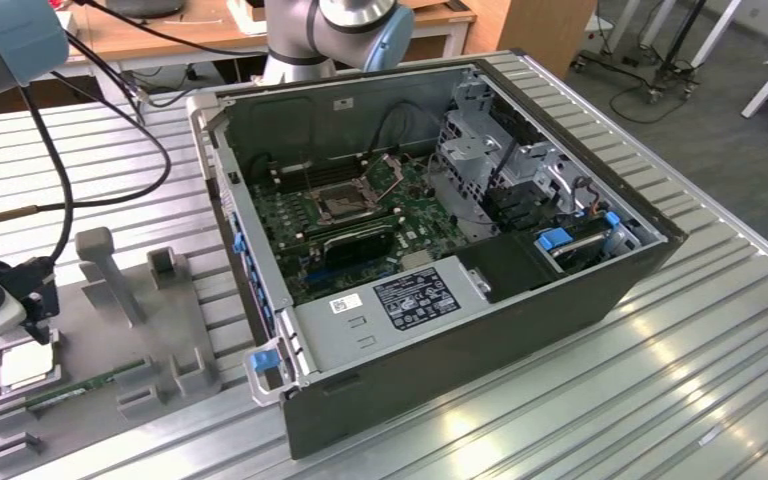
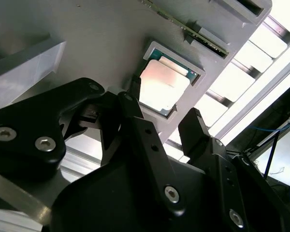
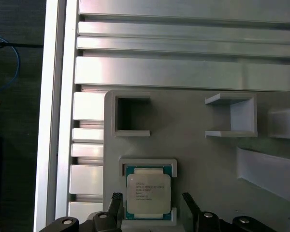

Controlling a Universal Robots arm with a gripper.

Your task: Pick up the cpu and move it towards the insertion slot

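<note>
The cpu (image 3: 149, 193) is a flat square chip with a silvery top. It lies in a shallow pocket of the grey fixture plate (image 3: 208, 159) at the exterior view's left (image 1: 24, 367). My gripper (image 3: 152, 207) hovers just above it, open. One black finger (image 3: 115, 205) stands on each side of the chip, and the second wrist view shows the same straddle (image 2: 164, 108) over the cpu (image 2: 162, 87). The insertion slot (image 1: 344, 203), a silver-framed socket, sits on the green board inside the open computer case (image 1: 491, 330).
A thin green memory stick (image 1: 80, 384) lies on the fixture plate beside the cpu. Grey upright posts (image 1: 115, 275) rise from the plate between the gripper and the case. The arm's black cable (image 1: 57, 170) hangs above. The ribbed metal table (image 1: 704, 380) surrounds the case.
</note>
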